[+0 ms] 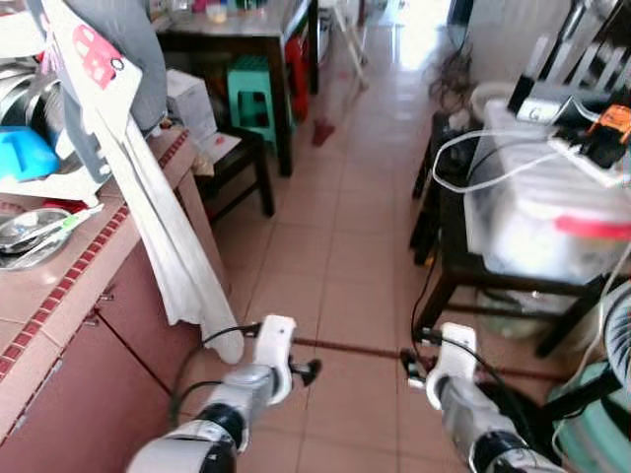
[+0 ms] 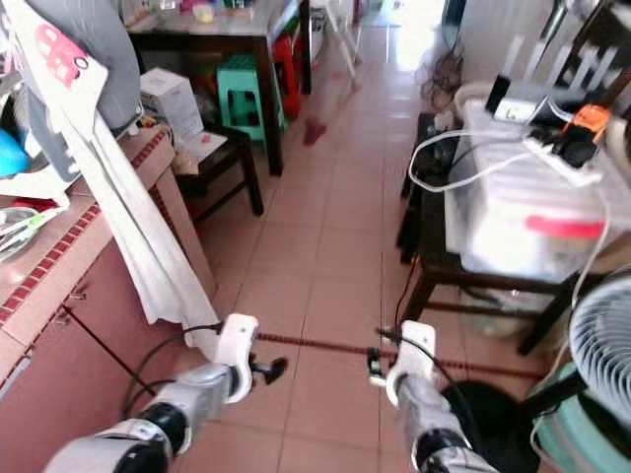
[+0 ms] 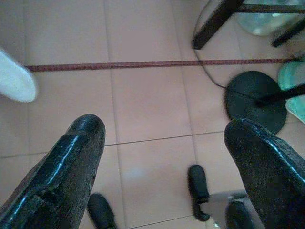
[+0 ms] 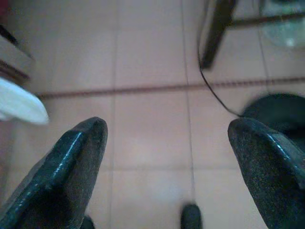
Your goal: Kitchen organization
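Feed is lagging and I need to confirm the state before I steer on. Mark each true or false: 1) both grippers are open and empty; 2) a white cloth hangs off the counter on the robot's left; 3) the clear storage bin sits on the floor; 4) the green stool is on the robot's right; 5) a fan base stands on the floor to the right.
1) True: the left gripper and right gripper are open, holding nothing.
2) True: the white cloth hangs over the counter edge.
3) False: the clear storage bin sits on a dark wooden stand.
4) False: the green stool is ahead on the left.
5) True: the fan base is there.
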